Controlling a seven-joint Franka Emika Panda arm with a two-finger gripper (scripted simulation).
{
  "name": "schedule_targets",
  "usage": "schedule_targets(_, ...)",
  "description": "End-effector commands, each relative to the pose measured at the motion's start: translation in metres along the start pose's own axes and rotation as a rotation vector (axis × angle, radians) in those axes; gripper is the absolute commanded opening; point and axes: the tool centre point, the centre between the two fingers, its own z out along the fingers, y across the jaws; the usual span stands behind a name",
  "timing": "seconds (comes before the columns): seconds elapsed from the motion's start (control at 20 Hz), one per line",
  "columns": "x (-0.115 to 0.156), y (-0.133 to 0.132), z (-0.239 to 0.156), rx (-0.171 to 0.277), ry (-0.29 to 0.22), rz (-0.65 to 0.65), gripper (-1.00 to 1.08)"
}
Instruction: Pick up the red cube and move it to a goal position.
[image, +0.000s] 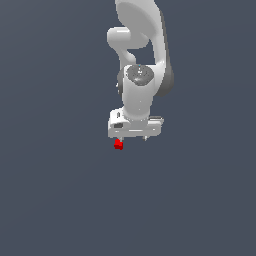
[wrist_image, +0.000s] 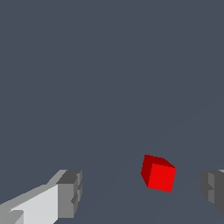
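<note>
— Nearest the wrist camera, what shows?

— Two grey fingers (wrist_image: 70, 194) of the white gripper (wrist_image: 142, 194), spread wide apart; between them sits the small bright red plain-faced cube (wrist_image: 159, 175), closer to one finger than the other, touching neither; its edges are turned slightly askew to the line between the fingers.

— So nothing is held?

— Nothing; the fingers stand open with clear space on both sides of the cube.

— And from the exterior view?

— The red cube (image: 118, 145) lies on the flat dark grey-blue desk (image: 60, 200), just below the gripper (image: 132, 138) and toward the exterior view's left end of it; the short fingertips point down at the desk; above them rises the white, rounded Panda arm (image: 140, 60), reaching to the picture's upper edge.
</note>
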Motion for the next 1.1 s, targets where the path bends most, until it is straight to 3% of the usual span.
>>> schedule_targets(0.0, 0.0, 0.0, 0.0, 0.0, 0.0, 0.0, 1.0)
schedule_targets(0.45, -0.009, 0.011, 0.021, 0.004, -0.001, 0.035, 1.0)
schedule_targets(1.05, -0.048, 0.049, 0.103, 0.018, -0.005, 0.167, 1.0)
